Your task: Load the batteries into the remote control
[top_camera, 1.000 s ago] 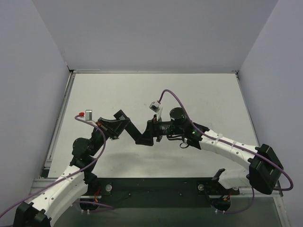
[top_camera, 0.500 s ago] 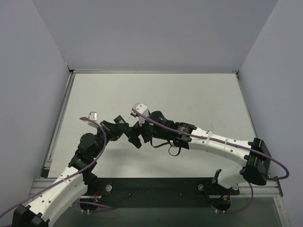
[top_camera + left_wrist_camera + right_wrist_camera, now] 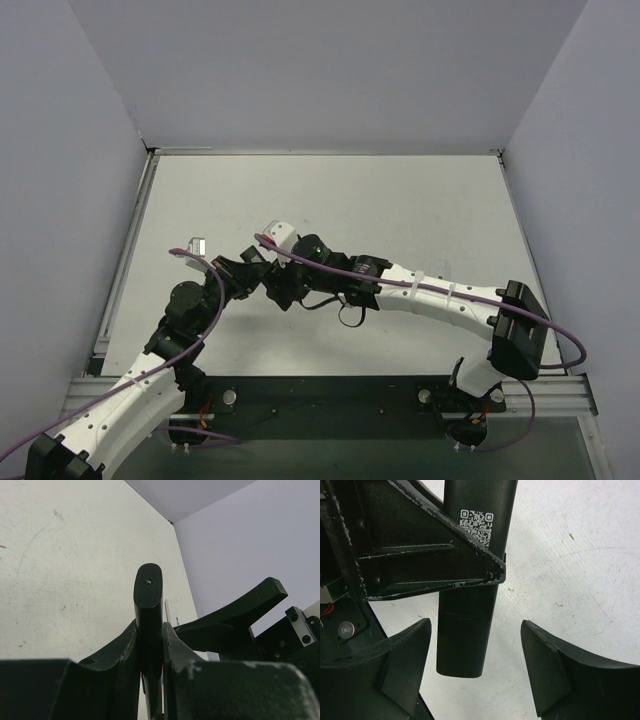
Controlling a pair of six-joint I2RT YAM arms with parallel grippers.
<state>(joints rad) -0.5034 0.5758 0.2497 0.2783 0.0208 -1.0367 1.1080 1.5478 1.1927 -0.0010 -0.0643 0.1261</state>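
Note:
My left gripper [image 3: 252,270] is shut on a black remote control [image 3: 148,600], gripping it edge-on and holding it above the white table. The remote's flat back, with a QR-code label [image 3: 477,525], shows in the right wrist view [image 3: 470,610]. My right gripper [image 3: 476,665] is open, with one fingertip on each side of the remote's free end and a gap on both sides. In the top view the right gripper [image 3: 284,288] sits right against the left one. One right finger [image 3: 240,612] shows in the left wrist view. No batteries are in view.
The white table [image 3: 400,200] is walled in by grey panels at the back and sides, with a metal rail [image 3: 125,270] along its left edge. The purple cables [image 3: 330,268] arch over both wrists. A thin pale strip [image 3: 171,614] lies behind the remote and I cannot identify it.
My right arm has swung left and closed in on the left gripper, so its open fingers now flank the remote's end. My left gripper still holds the remote and has shifted slightly.

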